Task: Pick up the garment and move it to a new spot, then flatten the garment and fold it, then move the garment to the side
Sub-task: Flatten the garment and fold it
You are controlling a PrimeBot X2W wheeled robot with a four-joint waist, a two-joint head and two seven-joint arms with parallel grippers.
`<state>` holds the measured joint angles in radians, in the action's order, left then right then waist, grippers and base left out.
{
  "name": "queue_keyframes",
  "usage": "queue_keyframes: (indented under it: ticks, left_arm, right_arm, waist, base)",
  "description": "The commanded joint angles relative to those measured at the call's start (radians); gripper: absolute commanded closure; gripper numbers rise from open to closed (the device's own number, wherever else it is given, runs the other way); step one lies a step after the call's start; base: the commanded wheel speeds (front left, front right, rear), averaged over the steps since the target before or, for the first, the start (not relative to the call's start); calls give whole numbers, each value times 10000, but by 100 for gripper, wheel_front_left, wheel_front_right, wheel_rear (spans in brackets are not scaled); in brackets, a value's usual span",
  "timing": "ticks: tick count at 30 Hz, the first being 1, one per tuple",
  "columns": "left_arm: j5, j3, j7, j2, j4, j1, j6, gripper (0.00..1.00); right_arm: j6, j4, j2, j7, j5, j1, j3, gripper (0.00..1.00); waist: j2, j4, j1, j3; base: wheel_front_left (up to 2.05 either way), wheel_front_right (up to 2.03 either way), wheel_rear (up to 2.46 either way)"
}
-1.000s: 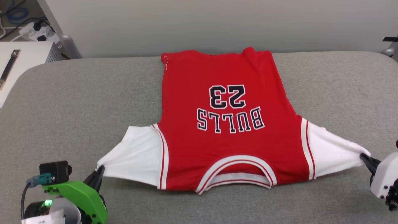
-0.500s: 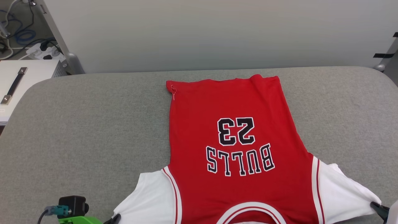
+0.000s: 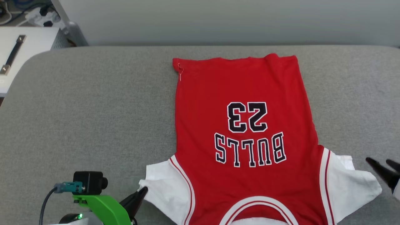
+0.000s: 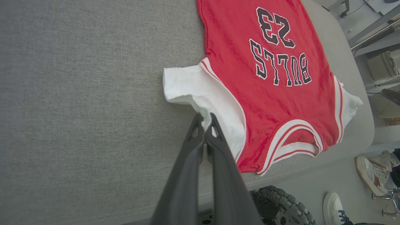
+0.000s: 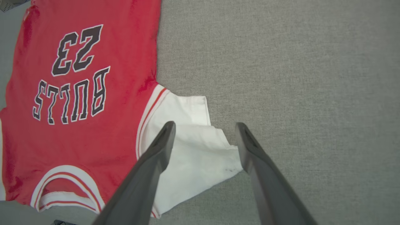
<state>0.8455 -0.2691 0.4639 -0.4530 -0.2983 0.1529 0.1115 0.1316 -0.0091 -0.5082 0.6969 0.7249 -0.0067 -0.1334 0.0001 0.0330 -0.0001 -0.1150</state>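
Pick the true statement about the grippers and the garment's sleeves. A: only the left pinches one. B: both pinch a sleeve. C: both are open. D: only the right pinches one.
A: the left gripper is shut on a white sleeve of the garment; the right gripper stands open, holding nothing.

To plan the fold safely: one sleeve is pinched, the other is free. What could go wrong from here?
The left gripper is shut on the left sleeve while the right gripper is open; a pull could skew the garment.
The right sleeve lies creased; folding may lock that in.
The collar lies near the edge of the grey surface and might slip.
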Motion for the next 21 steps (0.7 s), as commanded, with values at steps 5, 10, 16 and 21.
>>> queue_keyframes:
  ticks: [5,10,16,21]
  left_arm:
    - [-363,-236,373,-244,-910,-242,143,100]
    - [-647,-499,517,-269,-1384,-601,120,100]
    - [-717,-864,548,-20,-1585,-1084,-53,100]
    - [-913,-1024,313,139,-1383,-1553,-273,100]
  right_arm:
    - [-9,-611,-245,852,48,-1610,70,0]
    - [-9,-462,-462,1648,-318,-3341,293,0]
    - [-9,505,-529,2650,-838,-5816,510,0]
    - [-9,1415,-678,3185,-1428,-7905,687,0]
  waist:
    - [-1,788,1,-1853]
    - [-1,1285,1,-2803]
    - [-1,1871,1,-3920]
    - [-1,2358,1,-4794]
  base:
    - [0,0,0]
    - [0,0,0]
    - [0,0,0]
    - [0,0,0]
